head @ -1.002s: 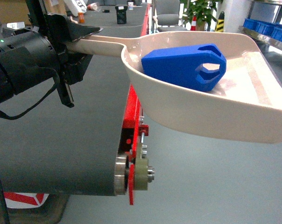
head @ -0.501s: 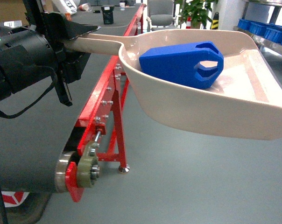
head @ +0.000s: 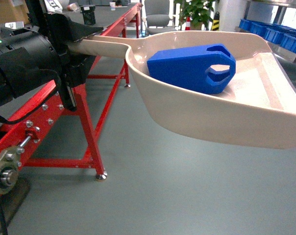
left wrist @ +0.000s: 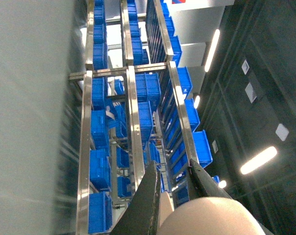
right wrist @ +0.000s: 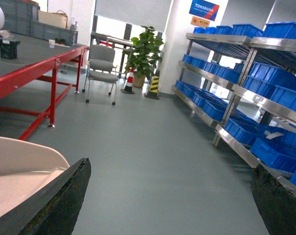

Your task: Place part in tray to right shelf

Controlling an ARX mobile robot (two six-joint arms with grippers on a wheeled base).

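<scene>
- Grey workshop floor (head: 153, 191) lies open under you, with the red-framed table (head: 89, 93) off to your left and the steel shelf (right wrist: 246, 93) of blue crates (right wrist: 280, 78) well apart on the right; nothing is under the scoop to catch a drop.
- Your left claw (head: 72, 41) is clamped on the long handle of the scoop (head: 226, 122), holding it out level above the floor. The grip is far from the load, so I judge any jolt of the base will swing the wide mouth.
- Lying loose in the scoop, the blue part (head: 192, 66) leans against the back wall with its cut-out end toward the open mouth. Nothing pins it, so a forward tilt or a sharp stop would likely slide it out over the lip.
- Your right claw (right wrist: 167, 205) stands wide open and holds nothing, one finger (right wrist: 55, 200) just beside the scoop's rim. A careless move there could knock the scoop.
- Watch the turn to the shelf: the scoop sticks out well ahead of you, and its rim could strike the front rail or a crate before you notice.
- From the left wrist view the shelf looks tilted and the handle fills the bottom, so it will not tell you much about clearance.
</scene>
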